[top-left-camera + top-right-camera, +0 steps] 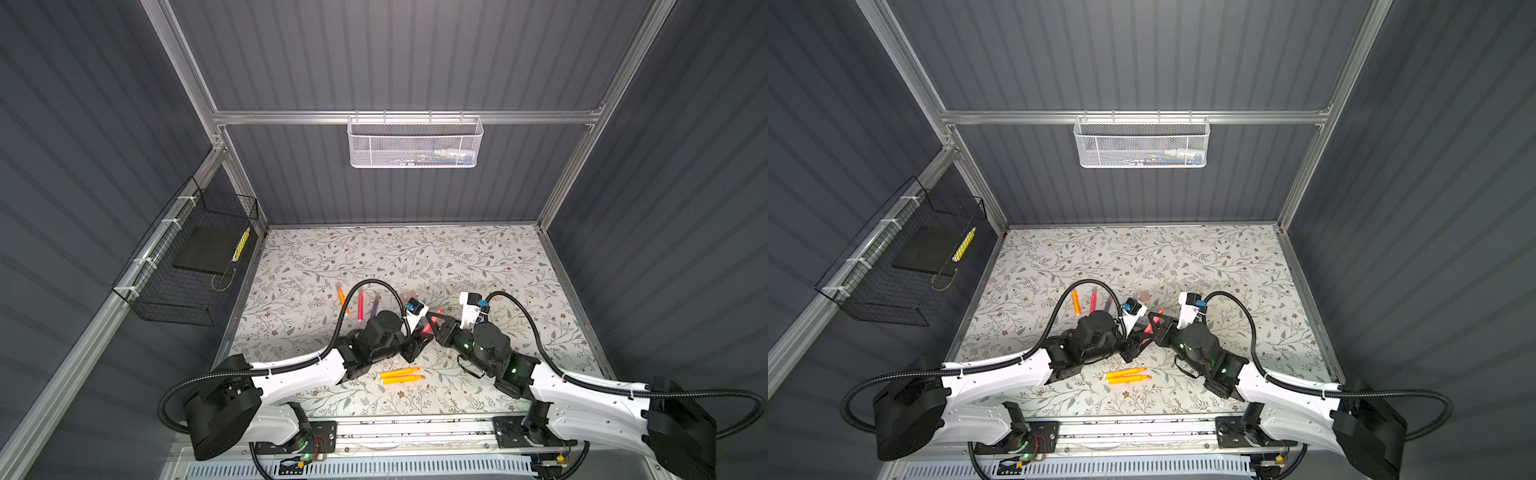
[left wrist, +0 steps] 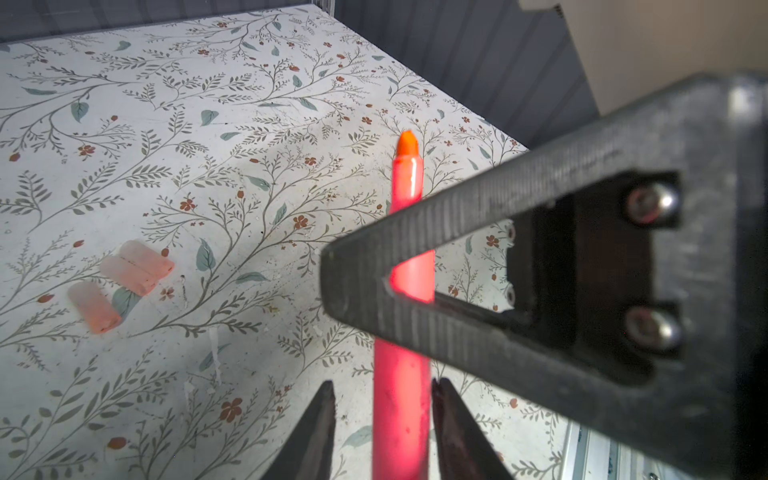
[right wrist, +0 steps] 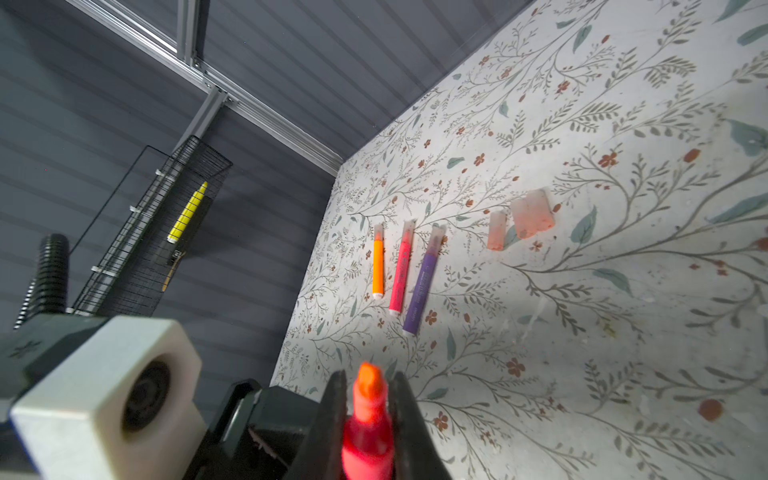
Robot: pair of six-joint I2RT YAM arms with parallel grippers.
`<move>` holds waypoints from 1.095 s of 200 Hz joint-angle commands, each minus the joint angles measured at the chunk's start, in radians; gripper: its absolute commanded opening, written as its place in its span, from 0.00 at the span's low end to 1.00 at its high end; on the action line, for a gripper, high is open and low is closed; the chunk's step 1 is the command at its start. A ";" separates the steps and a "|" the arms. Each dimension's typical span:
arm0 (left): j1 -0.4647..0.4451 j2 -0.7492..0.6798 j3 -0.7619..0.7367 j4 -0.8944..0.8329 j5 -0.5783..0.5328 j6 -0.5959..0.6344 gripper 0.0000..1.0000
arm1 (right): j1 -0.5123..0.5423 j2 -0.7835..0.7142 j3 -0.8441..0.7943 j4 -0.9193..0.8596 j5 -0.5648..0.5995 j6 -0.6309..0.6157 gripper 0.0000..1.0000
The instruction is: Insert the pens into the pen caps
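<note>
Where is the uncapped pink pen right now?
In both top views the pink pen is held above the table middle by the right gripper, shut near its tip. The three loose caps lie just beyond it, two orange pens nearer the robot's base.

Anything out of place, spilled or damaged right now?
Nothing spilled or damaged. One oddity: a yellow pen sits in the black wire basket, off the table. Also, the right gripper clamps the pink pen near its tip, possibly blocking capping.
</note>
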 commanded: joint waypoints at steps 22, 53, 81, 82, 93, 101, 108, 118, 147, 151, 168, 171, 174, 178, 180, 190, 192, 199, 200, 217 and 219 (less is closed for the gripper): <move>-0.002 -0.003 -0.011 0.063 0.012 -0.012 0.38 | 0.027 0.059 0.030 0.089 -0.010 0.022 0.07; -0.002 -0.002 -0.010 0.064 0.008 -0.010 0.34 | 0.034 0.115 0.039 0.141 -0.017 0.024 0.06; -0.002 -0.008 -0.027 0.076 0.006 -0.023 0.34 | 0.042 0.147 0.036 0.188 -0.022 0.038 0.04; -0.002 -0.009 -0.027 0.076 0.005 -0.023 0.34 | 0.042 0.148 0.036 0.188 -0.021 0.038 0.04; -0.002 -0.008 -0.023 0.069 0.000 -0.022 0.33 | 0.043 0.150 0.037 0.190 -0.015 0.042 0.04; -0.002 -0.010 -0.020 0.066 0.000 -0.022 0.33 | 0.043 0.150 0.039 0.192 -0.010 0.043 0.04; -0.002 -0.011 -0.020 0.067 0.001 -0.022 0.32 | 0.044 0.149 0.037 0.195 -0.010 0.043 0.04; -0.002 -0.009 -0.021 0.071 0.001 -0.020 0.26 | 0.046 0.150 0.032 0.212 -0.008 0.039 0.03; -0.002 -0.009 -0.032 0.095 -0.002 -0.033 0.07 | 0.054 0.149 0.016 0.242 0.003 0.045 0.02; -0.002 -0.009 -0.034 0.097 -0.002 -0.035 0.05 | 0.054 0.146 0.014 0.241 0.003 0.046 0.03; -0.002 -0.006 -0.026 0.093 -0.004 -0.035 0.04 | 0.056 0.135 0.013 0.227 0.011 0.048 0.03; -0.002 -0.004 -0.024 0.091 -0.004 -0.035 0.04 | 0.055 0.133 0.013 0.224 0.012 0.047 0.03; -0.002 -0.005 -0.024 0.092 -0.002 -0.035 0.04 | 0.055 0.130 0.014 0.221 0.014 0.046 0.03; -0.002 -0.003 -0.022 0.094 -0.001 -0.033 0.05 | 0.055 0.128 0.013 0.219 0.015 0.044 0.02; -0.002 -0.003 -0.022 0.096 0.000 -0.032 0.05 | 0.056 0.127 0.012 0.219 0.014 0.045 0.02; -0.002 0.001 -0.024 0.108 0.009 -0.030 0.04 | 0.056 0.128 0.010 0.226 0.015 0.044 0.02; -0.002 0.002 -0.025 0.111 0.011 -0.031 0.04 | 0.057 0.129 0.009 0.228 0.015 0.044 0.02; -0.002 0.004 -0.029 0.118 0.015 -0.033 0.03 | 0.057 0.133 0.004 0.236 0.016 0.046 0.02; -0.002 0.004 -0.028 0.117 0.016 -0.033 0.02 | 0.057 0.135 0.004 0.238 0.016 0.047 0.02; -0.002 0.004 -0.034 0.120 0.022 -0.041 0.00 | 0.057 0.137 -0.004 0.241 0.021 0.052 0.03; -0.002 0.003 -0.035 0.120 0.022 -0.041 0.00 | 0.057 0.137 -0.004 0.241 0.021 0.052 0.03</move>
